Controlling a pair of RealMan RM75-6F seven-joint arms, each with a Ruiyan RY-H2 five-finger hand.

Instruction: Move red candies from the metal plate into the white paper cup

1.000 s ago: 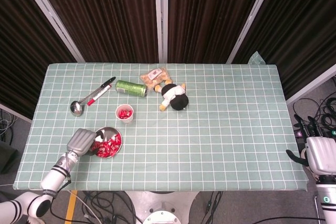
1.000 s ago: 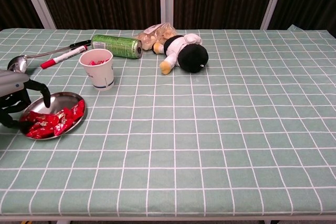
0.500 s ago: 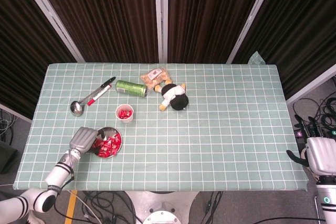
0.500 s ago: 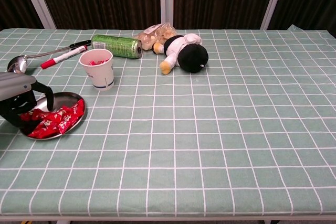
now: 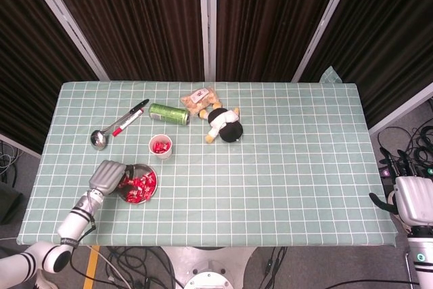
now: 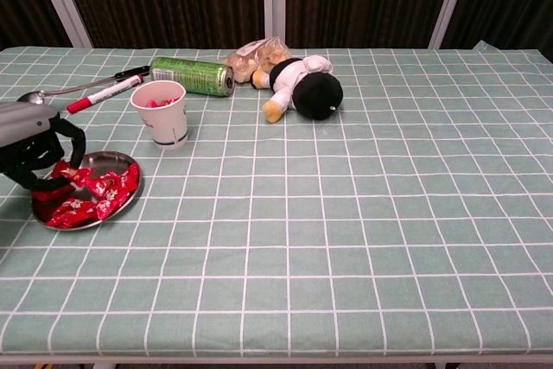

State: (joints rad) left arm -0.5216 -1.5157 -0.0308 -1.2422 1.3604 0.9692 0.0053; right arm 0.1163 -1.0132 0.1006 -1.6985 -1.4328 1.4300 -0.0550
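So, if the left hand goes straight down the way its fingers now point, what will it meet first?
Most likely the red candies piled in the metal plate. The left hand hangs over the plate's left part, fingers curled downward. Whether it already pinches a candy is unclear from these views.

Robot lab test cell: table (image 5: 304,167) with green checked cloth sits in a bay of dark pleated curtains (image 5: 149,18) on metal frame posts (image 5: 206,21), loose cables (image 5: 406,160) on the bare floor alongside.
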